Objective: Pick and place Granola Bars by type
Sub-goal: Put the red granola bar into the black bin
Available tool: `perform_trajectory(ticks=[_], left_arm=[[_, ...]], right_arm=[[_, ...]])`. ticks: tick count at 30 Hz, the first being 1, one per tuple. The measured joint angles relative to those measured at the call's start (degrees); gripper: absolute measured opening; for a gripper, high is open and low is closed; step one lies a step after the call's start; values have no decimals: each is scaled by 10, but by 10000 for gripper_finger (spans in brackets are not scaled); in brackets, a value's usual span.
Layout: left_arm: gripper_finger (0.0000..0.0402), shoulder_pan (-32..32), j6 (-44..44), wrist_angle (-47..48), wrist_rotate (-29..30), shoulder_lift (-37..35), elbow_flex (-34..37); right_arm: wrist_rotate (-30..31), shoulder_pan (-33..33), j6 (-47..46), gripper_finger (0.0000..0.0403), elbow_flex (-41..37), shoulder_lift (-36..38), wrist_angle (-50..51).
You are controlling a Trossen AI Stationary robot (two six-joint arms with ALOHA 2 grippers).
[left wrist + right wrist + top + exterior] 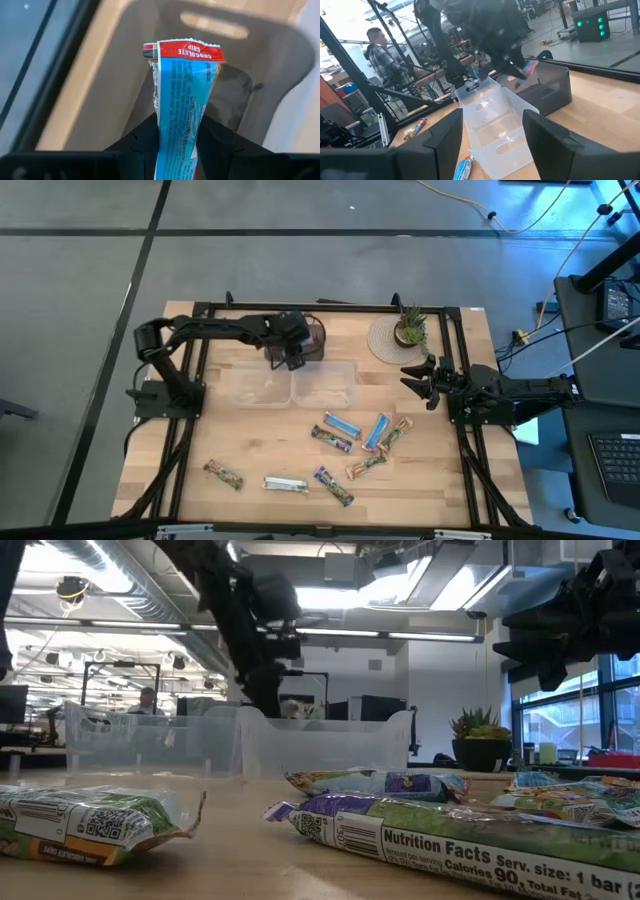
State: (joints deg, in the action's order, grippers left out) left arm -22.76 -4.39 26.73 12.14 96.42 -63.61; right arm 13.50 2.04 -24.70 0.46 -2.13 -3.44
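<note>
My left gripper [290, 352] hangs over the dark brown tray [314, 338] at the table's far side, shut on a blue-white granola bar [182, 95] with a red end. The other bars lie flat on the near half of the table: two blue-white ones [342, 423] [377, 432], two purple [330, 438] [333, 485], green-tan ones [397, 435] [367, 465] [224, 474] and a silvery one [286, 484]. My right gripper [418, 375] waits open near the right edge, above the table. My left gripper [179, 132] pinches the blue-white bar between its two fingers [142, 140], gripping the wrapper's body [177, 125] from above, pointing down. The bar runs along the fingers, and its red crimped end [185, 50] sticks out past the tips. It is lifted clear above the dark tray [260, 60].
Two clear plastic tubs [255, 385] [325, 385] stand side by side just nearer than the dark tray. A potted plant on a round mat [405, 335] sits at the far right. A person [380, 45] sits in the room beyond the table.
</note>
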Motion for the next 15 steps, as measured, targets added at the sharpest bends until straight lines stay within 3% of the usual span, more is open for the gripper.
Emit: perform_trajectory(ticks=[15], left_arm=[[111, 2, 6, 2, 3, 38, 0]], right_arm=[[0, 0, -8, 210, 0, 0, -7]])
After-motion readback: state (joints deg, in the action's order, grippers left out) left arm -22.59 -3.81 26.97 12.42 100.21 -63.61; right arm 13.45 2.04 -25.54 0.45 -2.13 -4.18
